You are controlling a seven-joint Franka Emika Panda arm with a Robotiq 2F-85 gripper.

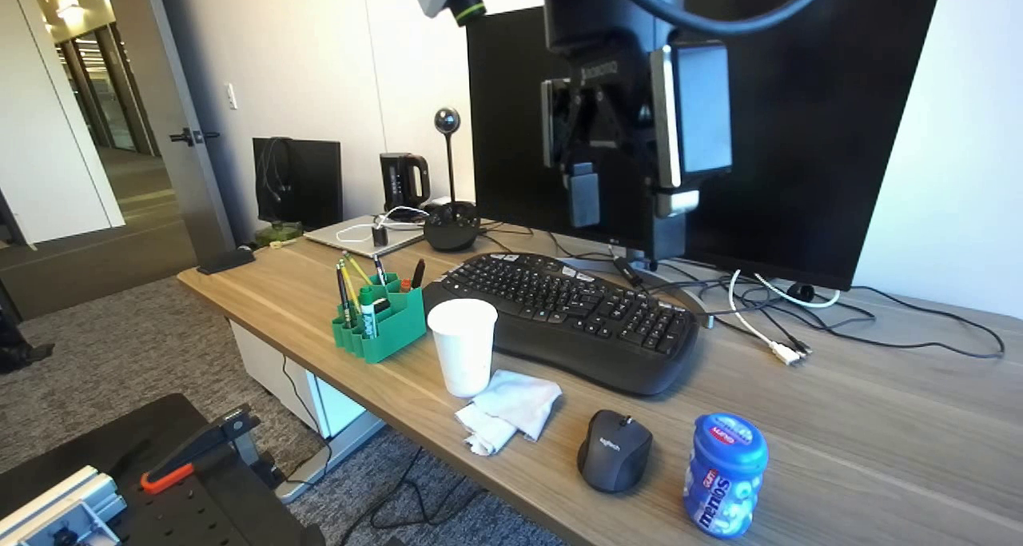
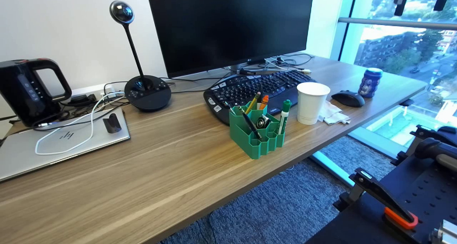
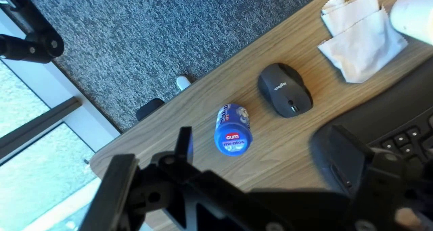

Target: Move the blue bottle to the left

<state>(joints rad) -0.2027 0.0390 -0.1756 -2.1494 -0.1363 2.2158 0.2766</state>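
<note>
Robotiq gripper (image 3: 264,146) spread wide, higher than Mentos gum bottle (image 3: 233,129) | Logitech mouse (image 3: 285,90) near bottle | paper cup (image 3: 414,17) cropped, wrist view

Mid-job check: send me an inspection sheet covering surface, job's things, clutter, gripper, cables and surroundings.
Surface: wood-grain desk.
Job's things: blue bottle, upright on the desk.
Clutter: mouse beside the bottle, not touching it; white cup, cloth, green pen holder, keyboard.
Gripper: open, above the desk; nothing seen in its grasp.
Cables: cable tangle near the base of the monitor; nothing seen touching the bottle.
Surroundings: window, kettle, door standing open.
</note>
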